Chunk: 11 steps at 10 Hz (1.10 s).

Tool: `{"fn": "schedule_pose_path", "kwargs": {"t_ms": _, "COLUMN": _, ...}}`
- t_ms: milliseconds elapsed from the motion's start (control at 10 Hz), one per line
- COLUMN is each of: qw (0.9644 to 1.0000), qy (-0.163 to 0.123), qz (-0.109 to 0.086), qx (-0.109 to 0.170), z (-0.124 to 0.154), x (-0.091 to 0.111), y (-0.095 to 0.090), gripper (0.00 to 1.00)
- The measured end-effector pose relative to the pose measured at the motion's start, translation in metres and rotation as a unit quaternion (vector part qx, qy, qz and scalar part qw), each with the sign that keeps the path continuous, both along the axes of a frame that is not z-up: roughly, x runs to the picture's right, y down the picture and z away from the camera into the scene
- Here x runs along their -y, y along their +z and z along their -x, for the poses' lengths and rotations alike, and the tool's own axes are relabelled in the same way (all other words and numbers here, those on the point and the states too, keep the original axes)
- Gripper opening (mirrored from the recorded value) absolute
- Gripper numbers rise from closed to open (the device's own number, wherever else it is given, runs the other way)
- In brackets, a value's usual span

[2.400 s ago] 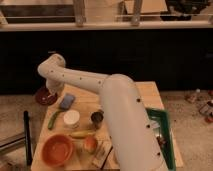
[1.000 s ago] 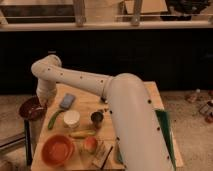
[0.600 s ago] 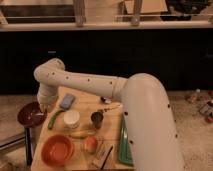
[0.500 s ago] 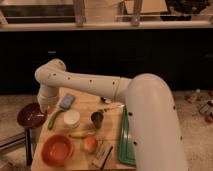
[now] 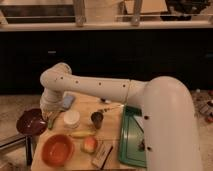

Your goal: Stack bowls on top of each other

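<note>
Your gripper [image 5: 44, 116] sits at the left edge of the frame, below the arm's bend, right against the maroon bowl [image 5: 31, 122]. The bowl hangs off the table's left edge with nothing visibly under it, so you appear to be carrying it, but you cannot tell how the fingers stand on its rim.

The relation that matters: the orange bowl [image 5: 58, 149] lies below and to the right of the maroon bowl, toward the lower left corner of the table [image 5: 112, 112]. The two are near but apart. The orange bowl sits open side up and looks the wider one, so it should take the maroon one inside. Your move would be a short carry down-right in the frame, then a lowering.

Around the target: the white container [image 5: 71, 118] stands just above it, and a yellowish item [image 5: 80, 134] and a round fruit [image 5: 89, 145] lie to its right. The dark cup [image 5: 97, 119] is further right, the green tray [image 5: 131, 137] well beyond. Nothing lies on the direct line from the left, though the green item is the closest thing to clip.
</note>
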State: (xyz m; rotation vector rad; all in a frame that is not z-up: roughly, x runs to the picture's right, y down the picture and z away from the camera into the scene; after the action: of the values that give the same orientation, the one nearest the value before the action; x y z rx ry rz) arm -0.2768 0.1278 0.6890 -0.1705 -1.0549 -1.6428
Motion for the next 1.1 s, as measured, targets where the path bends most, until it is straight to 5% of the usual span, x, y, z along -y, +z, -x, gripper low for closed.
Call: {"fn": "schedule_pose_path", "kwargs": {"t_ms": 1100, "qw": 0.9954, "qy": -0.038, "qz": 0.083, "qx": 0.03, "z": -0.05, "x": -0.055, "y": -0.007, "gripper": 0.0}}
